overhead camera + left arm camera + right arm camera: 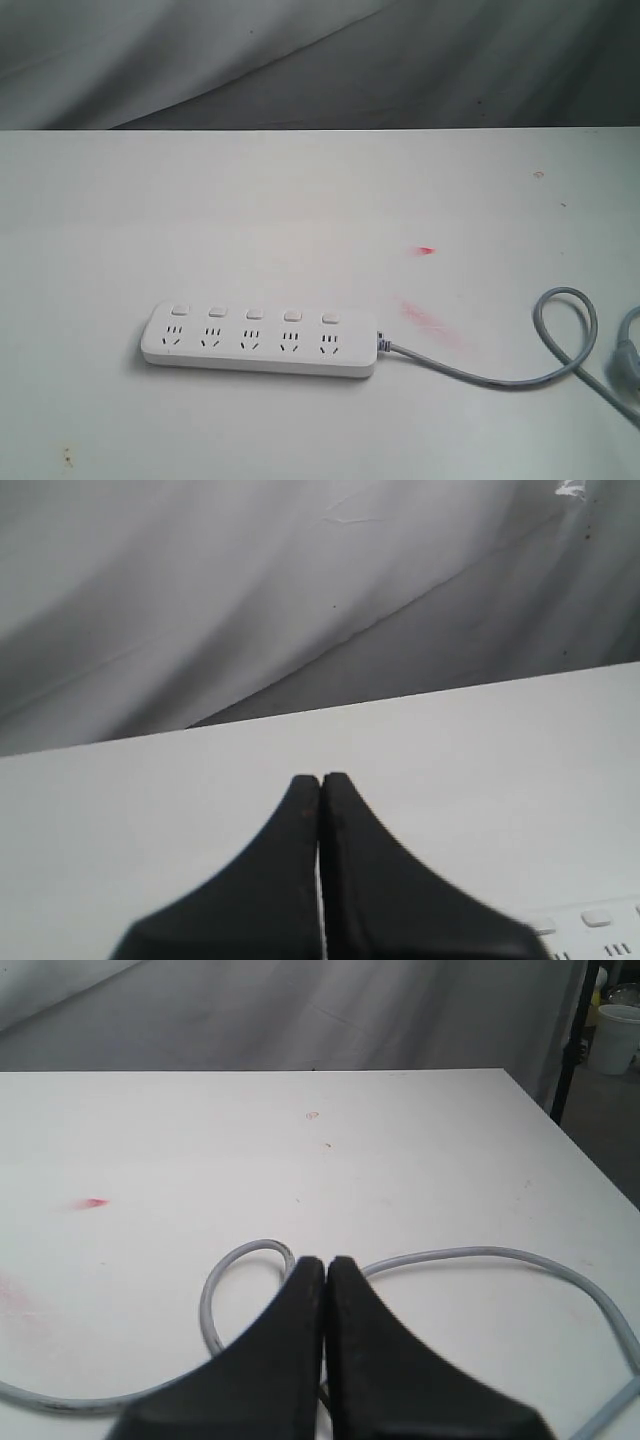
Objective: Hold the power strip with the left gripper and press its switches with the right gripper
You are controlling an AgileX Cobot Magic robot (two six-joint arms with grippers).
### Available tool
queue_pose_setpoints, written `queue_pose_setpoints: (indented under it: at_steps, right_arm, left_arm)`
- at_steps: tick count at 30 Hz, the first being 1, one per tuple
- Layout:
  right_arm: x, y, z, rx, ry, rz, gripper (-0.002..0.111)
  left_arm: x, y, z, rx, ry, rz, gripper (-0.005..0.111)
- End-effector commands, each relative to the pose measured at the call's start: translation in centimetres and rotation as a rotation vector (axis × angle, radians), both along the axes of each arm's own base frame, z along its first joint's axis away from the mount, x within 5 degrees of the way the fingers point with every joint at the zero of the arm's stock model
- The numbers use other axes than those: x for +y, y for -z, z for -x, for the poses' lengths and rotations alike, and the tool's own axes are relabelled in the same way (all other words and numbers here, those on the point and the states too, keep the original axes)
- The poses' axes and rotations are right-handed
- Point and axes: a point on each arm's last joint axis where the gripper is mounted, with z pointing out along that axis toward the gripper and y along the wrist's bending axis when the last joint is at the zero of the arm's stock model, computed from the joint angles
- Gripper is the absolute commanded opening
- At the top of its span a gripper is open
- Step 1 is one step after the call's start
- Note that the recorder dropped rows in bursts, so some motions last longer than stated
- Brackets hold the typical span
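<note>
Left wrist: power strip (600, 935) partly in view at lower right edge

White tabletop (300, 200), matte, w/ 1 red smear (430, 322) and 1 small red spot (426, 250) right of centre, plus faint specks near edges. Behind it, grey cloth backdrop (200, 60), creased, hung in soft folds across full width. Past table's corner in right wrist view: black pole (575, 1045), white bucket (618, 1035), dark floor (605, 1130). Soft, even light.
</note>
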Motion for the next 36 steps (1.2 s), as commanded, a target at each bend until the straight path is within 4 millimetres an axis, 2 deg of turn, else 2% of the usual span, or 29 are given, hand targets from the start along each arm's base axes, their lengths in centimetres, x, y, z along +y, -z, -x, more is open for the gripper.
queue_pose_setpoints:
  at_steps: [1, 5, 8, 11, 15, 19, 22, 24, 25, 29, 32, 36]
  right_arm:
    - [-0.1, -0.1, 0.0, -0.017, 0.004, 0.016, 0.000]
    - [-0.1, -0.1, 0.0, -0.017, 0.004, 0.016, 0.000]
    - [-0.1, -0.1, 0.0, -0.017, 0.004, 0.016, 0.000]
    - [-0.1, -0.1, 0.0, -0.017, 0.004, 0.016, 0.000]
    - [-0.1, -0.1, 0.0, -0.017, 0.004, 0.016, 0.000]
    - [-0.1, -0.1, 0.0, -0.017, 0.004, 0.016, 0.000]
    - [-0.1, -0.1, 0.0, -0.017, 0.004, 0.016, 0.000]
    - [-0.1, -0.1, 0.0, -0.017, 0.004, 0.016, 0.000]
    - [-0.1, -0.1, 0.0, -0.017, 0.004, 0.016, 0.000]
    - [-0.1, -0.1, 0.0, -0.017, 0.004, 0.016, 0.000]
    - [-0.1, -0.1, 0.0, -0.017, 0.004, 0.016, 0.000]
    - [-0.1, -0.1, 0.0, -0.017, 0.004, 0.016, 0.000]
  left_arm:
    - [0.1, -2.6, -3.3, 0.036, 0.040, -0.129, 0.000]
    - [0.0, -5.1, -6.6, 0.043, 0.098, -0.256, 0.000]
    - [0.2, -6.7, -8.7, 0.023, 0.114, -0.284, 0.000]
    - [0.9, -7.5, -10.5, 0.032, 0.135, -0.309, 0.000]
    - [2.6, -7.4, -12.8, 0.056, 0.196, -0.317, 0.000]
    - [4.3, -6.0, -14.5, 0.083, 0.333, -0.289, 0.000]
    - [5.1, -3.2, -16.5, 0.122, 0.527, -0.287, 0.000]
    - [5.1, -1.7, -17.0, 0.160, 0.609, -0.307, 0.000]
    - [5.1, -1.4, -17.1, 0.167, 0.628, -0.295, 0.000]
    - [3.6, -0.5, -16.2, 0.180, 0.899, -0.184, 0.000]
    - [4.0, 1.5, -15.7, 0.333, 0.972, -0.265, 0.000]
    - [4.3, 2.6, -16.6, 0.331, 0.982, -0.231, 0.000]
